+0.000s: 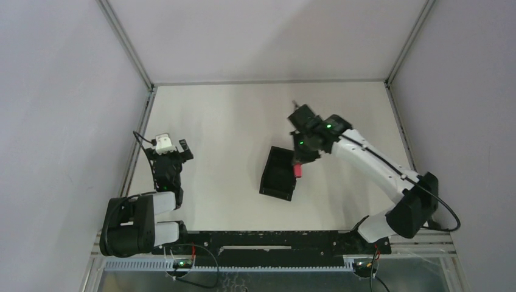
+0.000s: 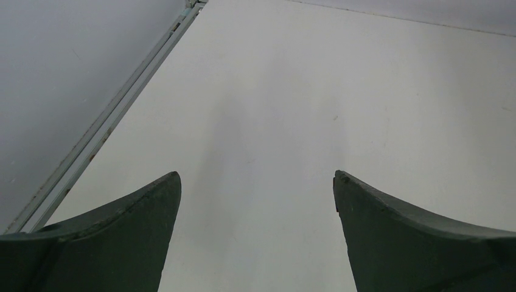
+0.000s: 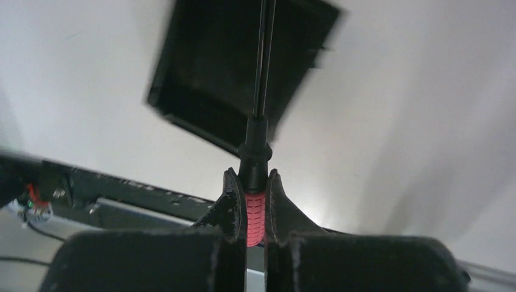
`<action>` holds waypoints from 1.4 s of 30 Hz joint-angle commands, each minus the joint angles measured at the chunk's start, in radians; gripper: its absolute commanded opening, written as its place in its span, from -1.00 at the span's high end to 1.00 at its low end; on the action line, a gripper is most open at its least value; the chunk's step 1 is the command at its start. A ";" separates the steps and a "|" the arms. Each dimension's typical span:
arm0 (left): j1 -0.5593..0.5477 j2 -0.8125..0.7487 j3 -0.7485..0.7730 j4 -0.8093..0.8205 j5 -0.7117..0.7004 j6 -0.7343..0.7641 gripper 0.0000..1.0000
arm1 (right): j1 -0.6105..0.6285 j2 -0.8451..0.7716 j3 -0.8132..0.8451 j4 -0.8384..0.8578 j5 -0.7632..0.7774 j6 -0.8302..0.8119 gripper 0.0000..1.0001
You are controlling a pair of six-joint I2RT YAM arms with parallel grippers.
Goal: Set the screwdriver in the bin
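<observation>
My right gripper (image 1: 298,159) is shut on the red handle of the screwdriver (image 1: 297,170), held above the table by the right edge of the black bin (image 1: 278,173). In the right wrist view the red ribbed handle (image 3: 255,216) sits clamped between my fingers (image 3: 230,201), and the thin dark shaft points out over the bin (image 3: 207,67). The bin stands open-topped near the table's middle. My left gripper (image 1: 173,148) is open and empty at the left side, far from both; its view shows only bare table between its fingertips (image 2: 152,213).
A black rail (image 1: 268,240) runs along the near edge by the arm bases. Grey walls and metal frame strips (image 1: 139,140) bound the white table on the left, back and right.
</observation>
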 commanded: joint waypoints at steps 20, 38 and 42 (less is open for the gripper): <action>-0.005 -0.008 0.036 0.031 -0.007 0.016 -1.00 | 0.152 0.336 -0.089 0.284 -0.002 -0.046 1.00; -0.005 -0.009 0.036 0.031 -0.008 0.017 -1.00 | 0.096 0.055 -0.061 0.264 0.074 -0.036 -0.85; -0.005 -0.008 0.036 0.031 -0.007 0.016 -1.00 | -0.003 -0.120 -0.170 0.375 0.110 -0.092 -0.99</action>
